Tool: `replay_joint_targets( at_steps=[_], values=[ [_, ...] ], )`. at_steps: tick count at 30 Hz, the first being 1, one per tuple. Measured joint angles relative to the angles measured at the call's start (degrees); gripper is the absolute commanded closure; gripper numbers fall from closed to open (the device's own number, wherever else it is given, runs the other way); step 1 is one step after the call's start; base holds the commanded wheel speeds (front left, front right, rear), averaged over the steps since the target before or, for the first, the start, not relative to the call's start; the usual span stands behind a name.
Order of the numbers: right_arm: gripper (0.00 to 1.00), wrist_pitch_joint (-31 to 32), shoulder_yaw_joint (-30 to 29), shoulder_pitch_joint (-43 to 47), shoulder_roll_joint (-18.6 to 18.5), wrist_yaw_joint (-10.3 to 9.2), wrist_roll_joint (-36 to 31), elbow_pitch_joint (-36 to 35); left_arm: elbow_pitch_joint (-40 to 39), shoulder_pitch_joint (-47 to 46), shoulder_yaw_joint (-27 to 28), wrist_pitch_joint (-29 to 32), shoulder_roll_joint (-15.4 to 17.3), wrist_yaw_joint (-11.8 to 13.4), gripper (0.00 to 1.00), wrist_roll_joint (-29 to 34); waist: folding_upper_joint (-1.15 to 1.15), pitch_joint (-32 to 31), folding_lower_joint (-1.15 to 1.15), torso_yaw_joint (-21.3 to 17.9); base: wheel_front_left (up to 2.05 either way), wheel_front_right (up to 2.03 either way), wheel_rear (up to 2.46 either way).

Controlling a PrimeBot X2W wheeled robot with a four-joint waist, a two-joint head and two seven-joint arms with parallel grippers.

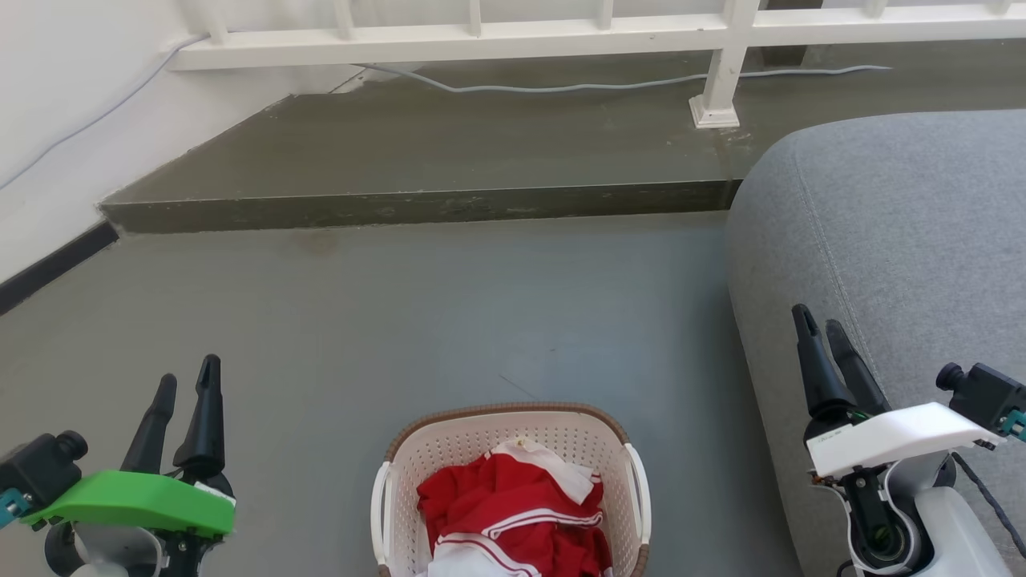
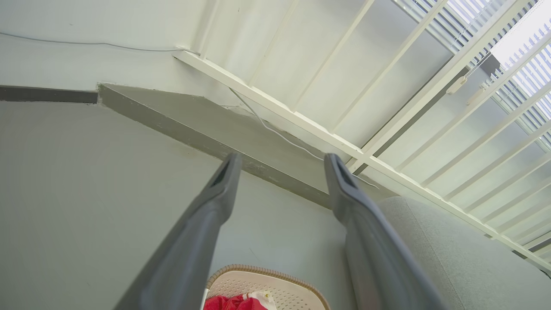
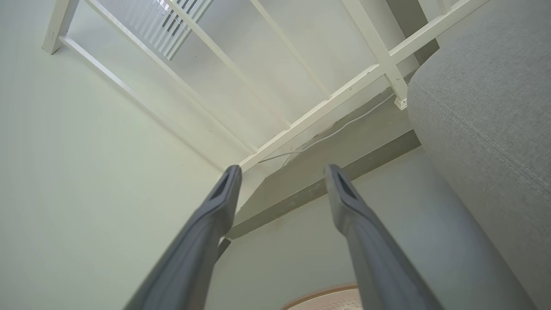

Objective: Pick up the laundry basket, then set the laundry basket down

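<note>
A: Where do we find the laundry basket (image 1: pixel 481 441)?

B: Near us on the floor, between our left gripper (image 1: pixel 188 373) and right gripper (image 1: pixel 817 320), both with fingers apart and empty. We see a grey sofa (image 1: pixel 898 232) crowding the right, and a step (image 1: pixel 417 204) and white railing (image 1: pixel 561 32) far off. The print on the right gripper's cover is too small to read.

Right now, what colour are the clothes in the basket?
Red with white stripes, clearest in the head view: clothes in the laundry basket.

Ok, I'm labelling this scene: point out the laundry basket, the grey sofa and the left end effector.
laundry basket (image 1: pixel 461 449), head view, far inner perforated wall.
grey sofa (image 1: pixel 882 224), head view, top of its cushion.
left end effector (image 1: pixel 188 372), head view, midway between its fingertips.
</note>
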Motion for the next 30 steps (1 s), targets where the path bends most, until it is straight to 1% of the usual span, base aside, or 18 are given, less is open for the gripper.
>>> replay_joint_targets(
  at_steps=[2, 7, 14, 16, 30],
  values=[
    [0.0, -0.5, 0.3, 0.0, 0.1, -0.03, -1.9, -0.3, -0.4, 0.0, -0.1, -0.4, 0.0, 0.0, 0.0, 1.9, 0.0, 0.1, 0.0, 0.0, 0.0, 0.0, 0.0],
    [0.0, -1.5, 1.3, 0.0, 0.4, -0.92, -6.1, -0.8, -1.3, 0.0, -0.5, -1.3, -0.1, 0.0, 0.0, 5.8, 0.0, 0.3, 0.0, -0.1, 0.0, 0.0, 0.0],
    [0.0, -2.9, 2.2, 0.0, 0.6, -1.05, -12.1, -1.3, -2.1, 0.0, -0.9, -2.6, -0.1, 0.0, 0.0, 10.7, 0.0, 0.5, 0.0, -0.4, 0.0, 0.0, 0.0],
    [0.0, -3.2, 2.3, 0.0, 0.7, -1.42, -13.6, -1.6, -2.5, 0.0, -1.0, -3.1, -0.1, 0.0, 0.0, 12.6, 0.0, 0.5, 0.0, -0.4, 0.0, 0.0, 0.0],
    [0.0, -6.0, 3.7, -0.2, 0.8, -1.53, -24.9, -3.2, -4.9, 0.0, -2.5, -6.1, 0.1, -0.1, 0.0, 22.3, 0.0, 0.6, 0.0, -0.8, 0.0, 0.0, 0.0]
  ],
)
